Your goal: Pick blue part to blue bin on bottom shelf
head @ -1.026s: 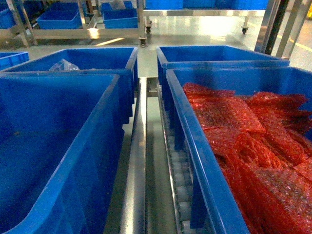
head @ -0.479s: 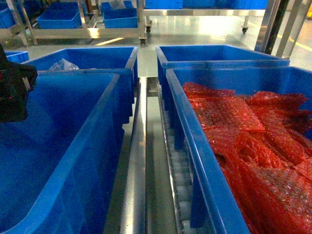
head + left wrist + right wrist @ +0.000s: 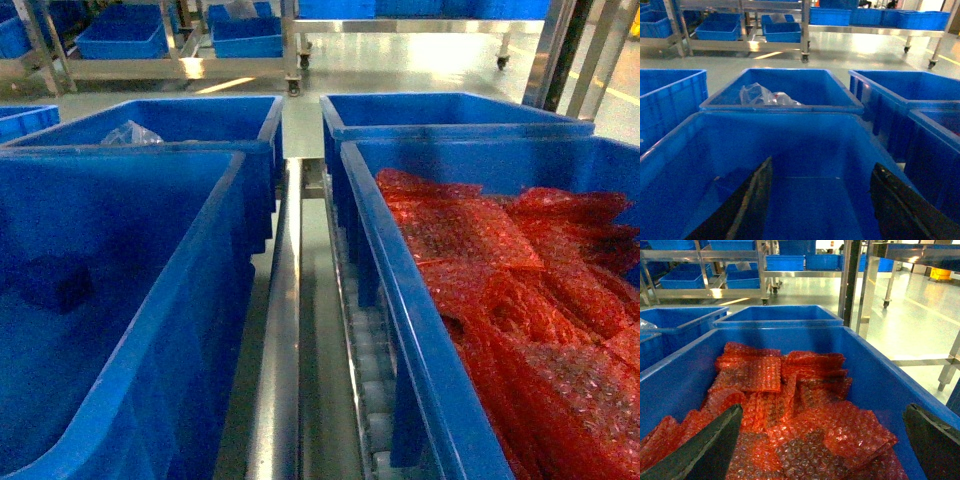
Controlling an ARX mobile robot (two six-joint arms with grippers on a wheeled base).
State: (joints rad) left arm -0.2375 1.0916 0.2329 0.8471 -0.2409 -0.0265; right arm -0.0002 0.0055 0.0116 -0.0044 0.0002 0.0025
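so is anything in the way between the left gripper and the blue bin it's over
Nothing visible. In the left wrist view the left gripper hangs open over the blue bin, with only the bin's bare inside between its fingers. The head view shows a dark blue block lying inside, possibly the part.

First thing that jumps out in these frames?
The heap of red bubble-wrap pouches filling the near right blue bin, under the open right gripper. Next, the big near left blue bin, seemingly bare but for a dim dark-blue shape low on its left, with the open left gripper above it. Behind it, another bin holds crumpled clear plastic.
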